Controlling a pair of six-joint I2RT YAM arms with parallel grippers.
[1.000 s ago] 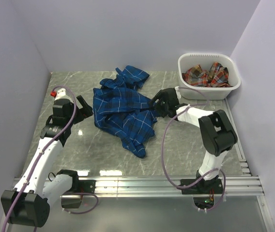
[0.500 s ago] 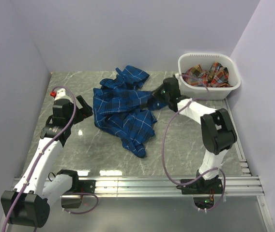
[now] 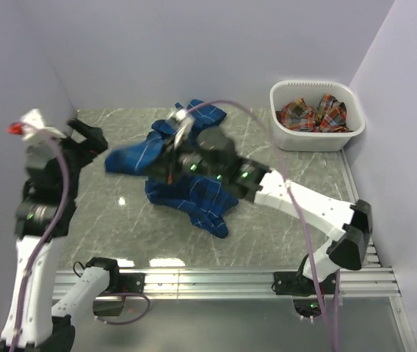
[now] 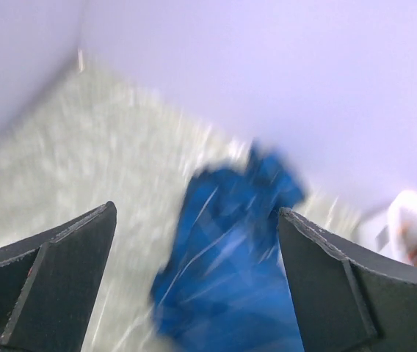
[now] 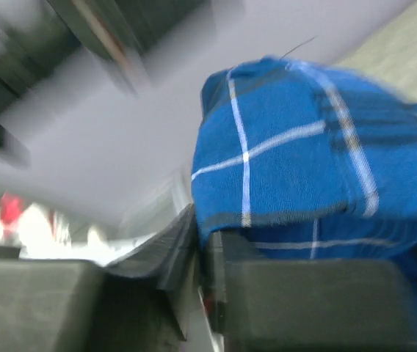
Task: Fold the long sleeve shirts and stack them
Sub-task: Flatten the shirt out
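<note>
Two shirts: blue shirt (image 3: 201,194) crumpled on the tabletop (image 3: 106,220), one fold clamped in the closed right end effector (image 5: 202,257), left end effector (image 4: 195,213) gaping empty nearby; red shirt (image 3: 307,115) in the basket (image 3: 318,143); cloth judged light, limp, best gripped at collar or shoulder seams.

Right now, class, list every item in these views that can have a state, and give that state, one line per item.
blue plaid shirt: unfolded, crumpled in a heap, one part pulled out to the left.
red-orange plaid shirt: crumpled, lying in the basket.
white basket: upright, holding one shirt.
left gripper: open, empty.
right gripper: shut on the blue plaid shirt.
</note>
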